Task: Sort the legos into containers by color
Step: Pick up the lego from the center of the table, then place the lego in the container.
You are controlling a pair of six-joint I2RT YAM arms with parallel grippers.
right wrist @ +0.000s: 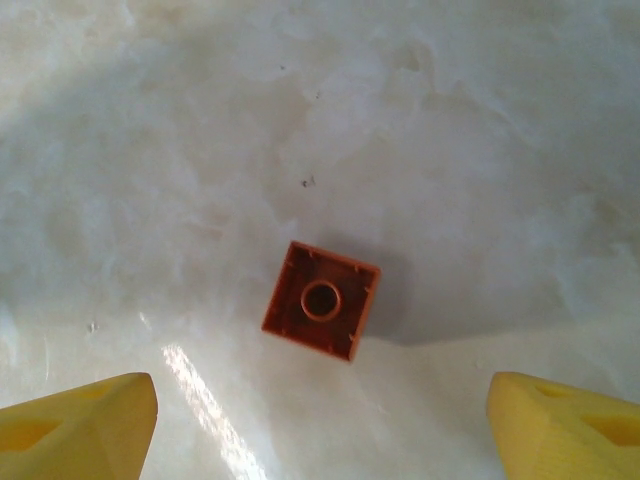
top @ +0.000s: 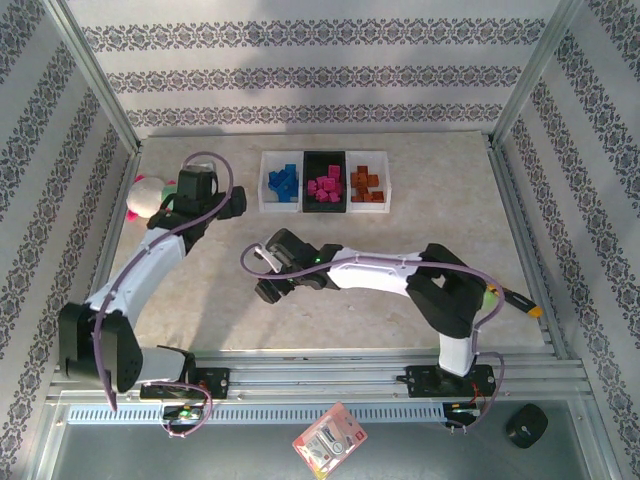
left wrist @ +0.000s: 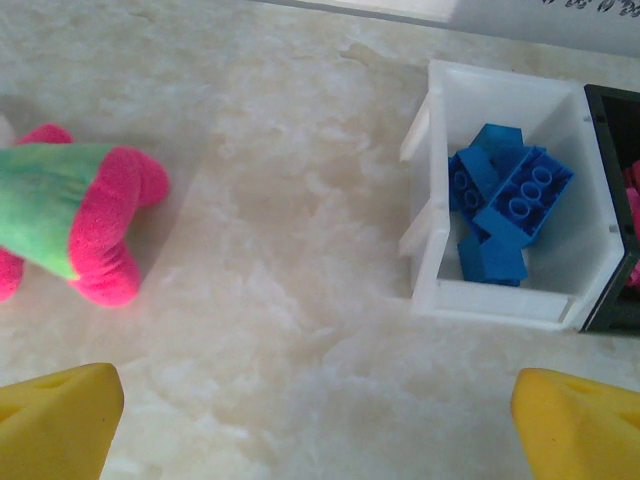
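Marble-patterned tabletop [top: 430,210] fills your workspace, boxed in by walls of striped, ornamented wallpaper [top: 300,60]. Your left arm [top: 150,262] reaches up along the left side, and your right arm [top: 390,270] stretches leftward across the middle of the table.

At the far side you have three trays in a touching row: a white tray [left wrist: 490,298] on the left, a black tray [top: 325,159] in the middle and a second white tray [top: 386,160] on the right. A pink, white and green plush toy [left wrist: 70,215] lies well to the left of them, near your left wrist.

Your left gripper [left wrist: 320,420] hovers over bare marble between the toy and the left white tray, its yellow fingers [left wrist: 55,420] spread wide and holding nothing. Your right gripper [right wrist: 320,425] is likewise released, its fingers [right wrist: 565,425] far apart.

The blue legos [left wrist: 505,205] sit heaped in the left white tray, the magenta legos [top: 325,187] in the black tray and the orange-brown legos [top: 367,185] in the right white tray. One orange-brown brick [right wrist: 321,300] lies alone on the table, hollow side up, ahead of your right gripper's spread fingertips and touching neither.
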